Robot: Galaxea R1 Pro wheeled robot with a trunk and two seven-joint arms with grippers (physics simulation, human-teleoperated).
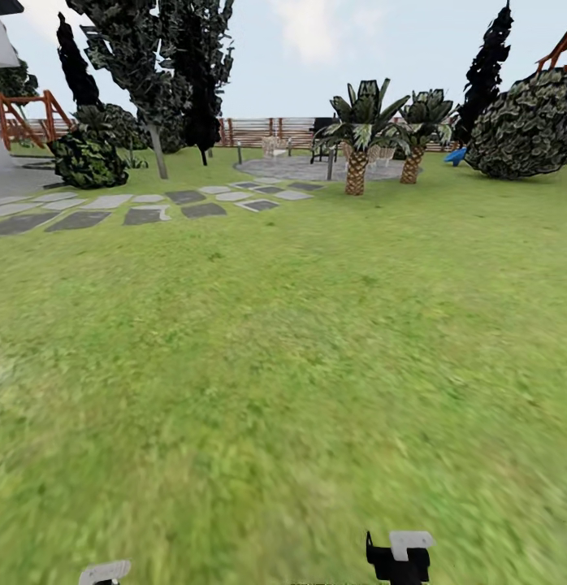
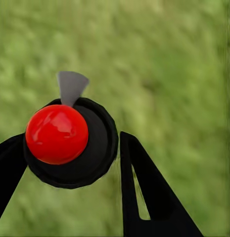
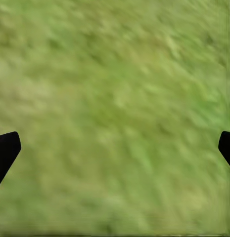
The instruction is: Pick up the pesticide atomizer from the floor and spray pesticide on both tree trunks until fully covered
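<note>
**Atomizer in the left hand, trees still to reach**

While we roll across the lawn [image 1: 283, 366], our left hand [image 2: 70, 163] is closed on the pesticide atomizer [image 2: 70, 143]: in the left wrist view its black round body sits between the two black fingers [image 2: 144, 197], with a red ball cap facing the camera and a grey nozzle tab [image 2: 71, 86] pointing away over the grass. We judge it is carried low and level like this so the nozzle is ready to aim forward once a trunk is near. No white mist shows anywhere, so spraying has not begun.

Our right hand [image 3: 115, 148] holds nothing; its fingertips sit at the far edges of the right wrist view, spread wide, with bare grass between them. It likely hangs free because the spraying needs only one arm.

In the head view, a grey tip at the lower left [image 1: 105, 571] and a black-and-grey piece at the lower middle [image 1: 400, 555] belong to our arms. Far ahead stand a tall tree [image 1: 153, 73] with a thin grey-brown trunk [image 1: 159, 153], two small palms [image 1: 358, 134], round bushes [image 1: 88, 158], stepping stones [image 1: 145, 203] and a slatted wooden fence [image 1: 259, 130]. All are well apart from us, so we judge the next need is driving closer.
</note>
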